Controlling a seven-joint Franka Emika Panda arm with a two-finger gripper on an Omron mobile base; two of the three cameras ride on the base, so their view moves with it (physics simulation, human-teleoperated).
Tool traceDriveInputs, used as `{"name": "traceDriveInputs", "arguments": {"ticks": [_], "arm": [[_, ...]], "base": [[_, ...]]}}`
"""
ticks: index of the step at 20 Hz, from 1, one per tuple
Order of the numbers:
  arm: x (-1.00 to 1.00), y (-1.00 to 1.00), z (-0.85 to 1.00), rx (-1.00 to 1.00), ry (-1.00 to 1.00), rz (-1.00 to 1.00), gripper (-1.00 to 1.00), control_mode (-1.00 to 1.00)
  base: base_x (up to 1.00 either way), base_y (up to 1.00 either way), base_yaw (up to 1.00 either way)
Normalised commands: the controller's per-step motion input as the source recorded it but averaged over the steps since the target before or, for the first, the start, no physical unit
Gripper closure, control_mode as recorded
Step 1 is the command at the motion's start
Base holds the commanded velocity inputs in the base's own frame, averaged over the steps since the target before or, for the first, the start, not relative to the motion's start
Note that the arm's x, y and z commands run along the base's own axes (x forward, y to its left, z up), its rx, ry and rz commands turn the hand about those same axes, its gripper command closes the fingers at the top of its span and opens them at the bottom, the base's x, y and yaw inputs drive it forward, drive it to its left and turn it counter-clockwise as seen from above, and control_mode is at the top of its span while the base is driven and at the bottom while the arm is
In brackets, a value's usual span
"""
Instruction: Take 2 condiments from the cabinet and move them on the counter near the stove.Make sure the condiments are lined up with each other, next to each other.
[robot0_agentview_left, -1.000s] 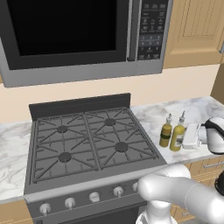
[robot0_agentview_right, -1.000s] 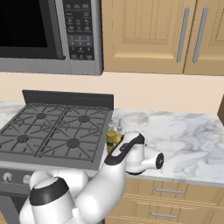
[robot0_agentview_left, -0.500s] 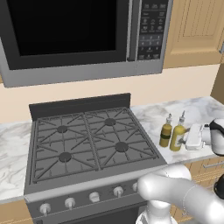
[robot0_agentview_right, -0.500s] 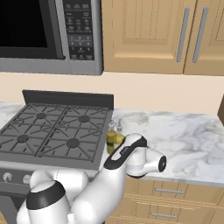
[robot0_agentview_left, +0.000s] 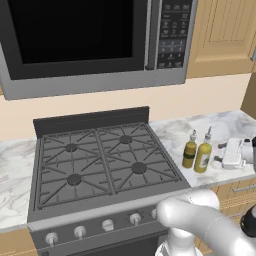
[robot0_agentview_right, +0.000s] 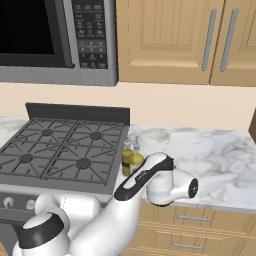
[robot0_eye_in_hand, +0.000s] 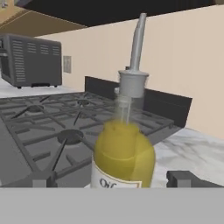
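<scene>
You see the yellow bottle (robot0_agentview_left: 203, 156) and the olive bottle (robot0_agentview_left: 189, 152) upright side by side on the tabletop (robot0_agentview_left: 175, 135) just right of the stove (robot0_agentview_left: 102, 162). Your jaws sit just beside the yellow bottle, spread and holding nothing.

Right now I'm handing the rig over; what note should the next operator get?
End effector: open, level with the yellow bottle on its right, not gripping it; the hand view looks straight at that bottle.
Bottles: the yellow one and the olive bottle stand upright side by side on the counter, just right of the stove.
Done: both are placed and look lined up.
Left: probably just back the arm away without knocking the yellow bottle.
</scene>
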Motion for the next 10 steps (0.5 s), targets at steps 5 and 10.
{"name": "traceDriveInputs", "arguments": {"ticks": [5, 10], "arm": [[-0.54, 0.00, 0.34, 0.00, 0.01, -0.09, -1.00, -1.00], [-0.42, 0.05, 0.50, -0.01, 0.10, -0.13, -1.00, -1.00]], "base": [[0.00, 0.00, 0.00], [0.00, 0.00, 0.00]]}}
